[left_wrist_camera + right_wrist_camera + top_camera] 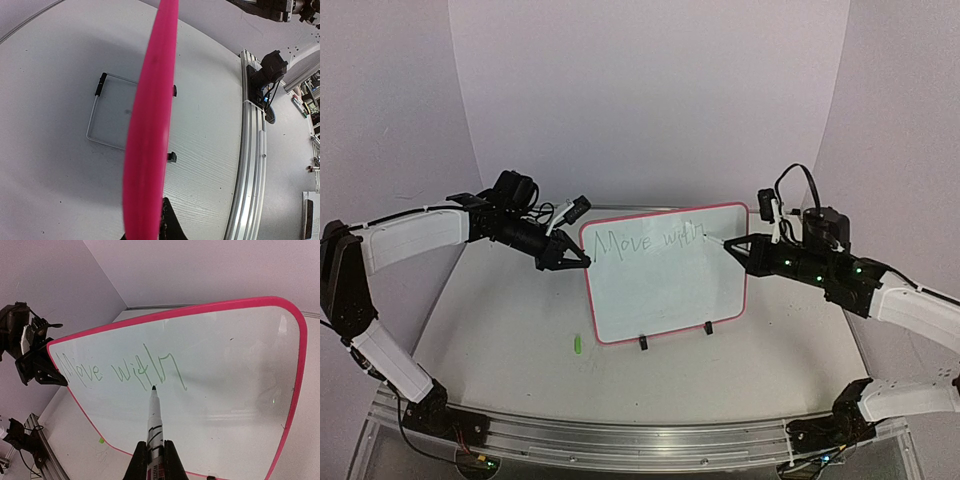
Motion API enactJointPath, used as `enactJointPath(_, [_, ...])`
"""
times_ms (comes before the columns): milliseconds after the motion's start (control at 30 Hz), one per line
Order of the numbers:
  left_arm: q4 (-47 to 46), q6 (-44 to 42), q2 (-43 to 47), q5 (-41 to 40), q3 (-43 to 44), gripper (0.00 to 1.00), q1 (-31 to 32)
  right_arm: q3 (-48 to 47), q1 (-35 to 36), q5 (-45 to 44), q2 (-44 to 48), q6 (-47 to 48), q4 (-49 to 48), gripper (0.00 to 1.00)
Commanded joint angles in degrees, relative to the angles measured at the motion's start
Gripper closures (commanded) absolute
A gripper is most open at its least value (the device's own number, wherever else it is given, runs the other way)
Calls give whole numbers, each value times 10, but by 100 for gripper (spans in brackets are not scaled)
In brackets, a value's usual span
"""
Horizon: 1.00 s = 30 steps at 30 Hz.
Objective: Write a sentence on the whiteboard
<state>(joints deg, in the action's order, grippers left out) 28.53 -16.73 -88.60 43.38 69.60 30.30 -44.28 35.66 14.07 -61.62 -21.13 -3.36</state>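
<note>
The whiteboard [660, 295] stands tilted on its wire stand mid-table, pink-framed. The sentence [648, 243] reads "Move with" in thin green letters along its top. My left gripper [580, 258] is shut on the board's upper left edge. In the left wrist view the frame [150, 125] runs as a blurred pink band between my fingers [169, 220], hiding one finger. My right gripper [155, 460] is shut on a white marker [155, 422]. Its dark tip hovers in front of the whiteboard [225, 385] just below the "th" of the sentence [117, 371]. The left gripper [42, 371] also shows there.
A small green cap [576, 344] lies on the table left of the board's lower corner. Two black clip feet [643, 343] hold the board's bottom edge, and the wire stand [102, 112] sits behind it. An aluminium rail [640, 440] runs along the near table edge.
</note>
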Motion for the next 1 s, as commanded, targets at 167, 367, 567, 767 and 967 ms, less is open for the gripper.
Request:
enactJointPath(167, [11,-21,-16,-46,4,100,-3,9,-23,162,3,29,-23,100])
enactJointPath(367, [9,-20,-14,-45,3,100,-2,13,88,109,-40,33,-60,100])
enactJointPath(567, [4,-15,-15,-38,-1,100,1,3,169,38,-123,20,-153,100])
enactJointPath(767, [4,-15,-16,-37,-3,100,4,-44,188,45,-216,8,-213,100])
enactJointPath(967, [4,-15,-17,-36,-3,100,4,-83,195,48,-285,-6,-250,100])
